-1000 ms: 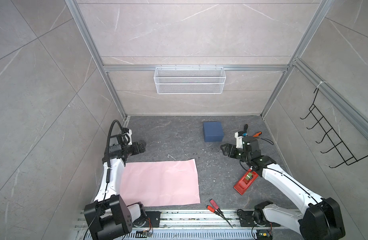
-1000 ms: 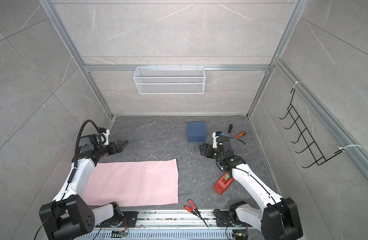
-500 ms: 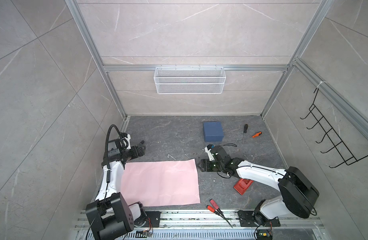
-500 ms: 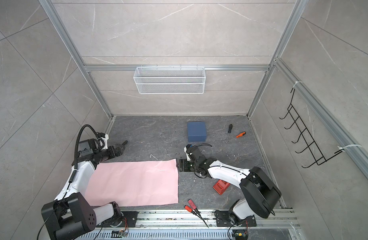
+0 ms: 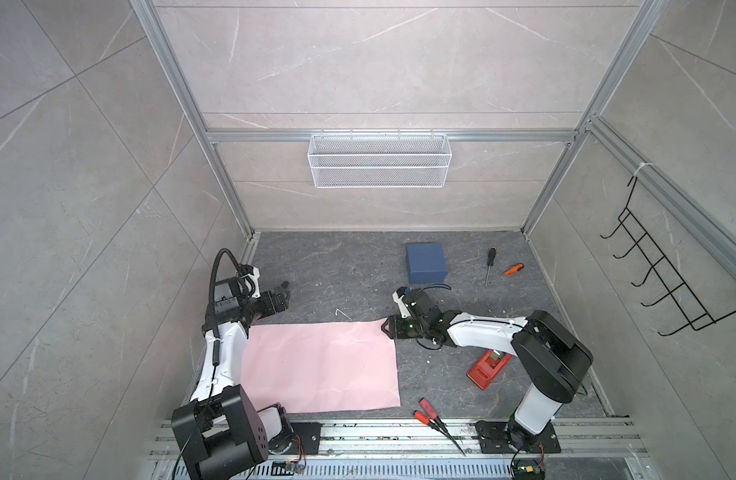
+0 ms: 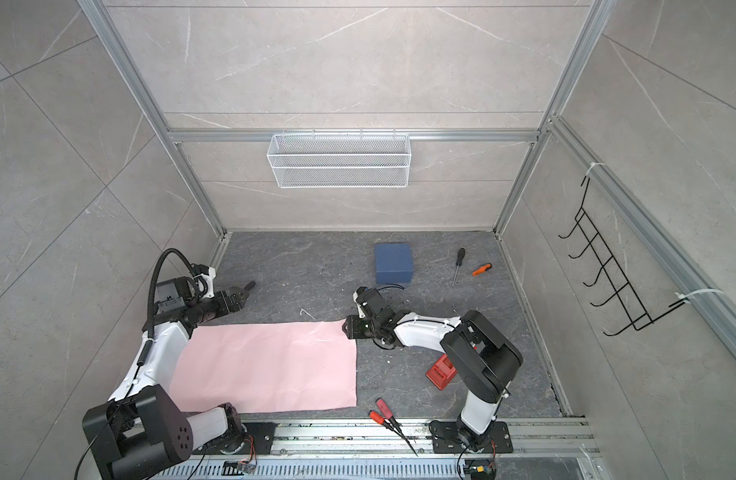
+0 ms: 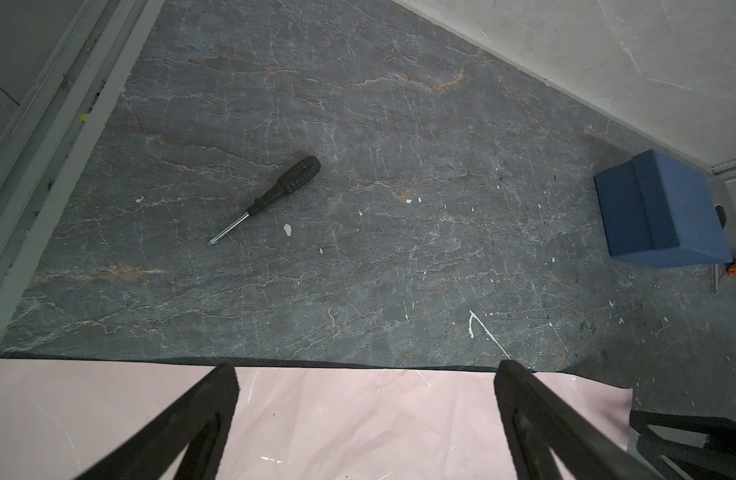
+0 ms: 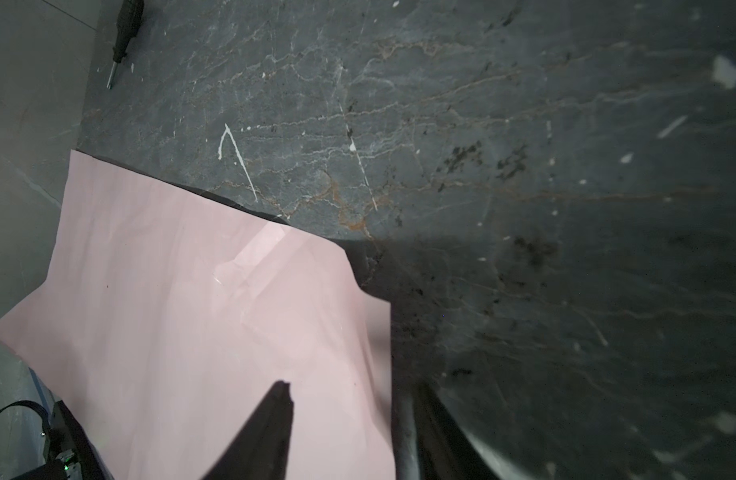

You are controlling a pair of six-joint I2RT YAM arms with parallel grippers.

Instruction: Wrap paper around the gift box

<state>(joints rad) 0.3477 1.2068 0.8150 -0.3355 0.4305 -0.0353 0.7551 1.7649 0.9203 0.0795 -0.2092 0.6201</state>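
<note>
Paper [image 5: 320, 365] lies flat, pink side up, lower left of the table [image 5: 349, 266]. It looks thin and limp, so I'd pinch a corner. Right tool [image 8: 352, 388] straddles its upper-right corner, jaws apart. Left tool [image 7: 366, 374] gapes wide. Gift box [image 5: 426, 263] sits upper centre, probably stiff and light.

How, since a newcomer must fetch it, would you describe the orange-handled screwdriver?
Below the white wire basket on the back wall, the gift box sits on the dark floor. Right of it in both top views lie two tools; the orange-handled screwdriver is the one nearer the right wall, shorter and brighter than the black-handled screwdriver beside it.
</note>
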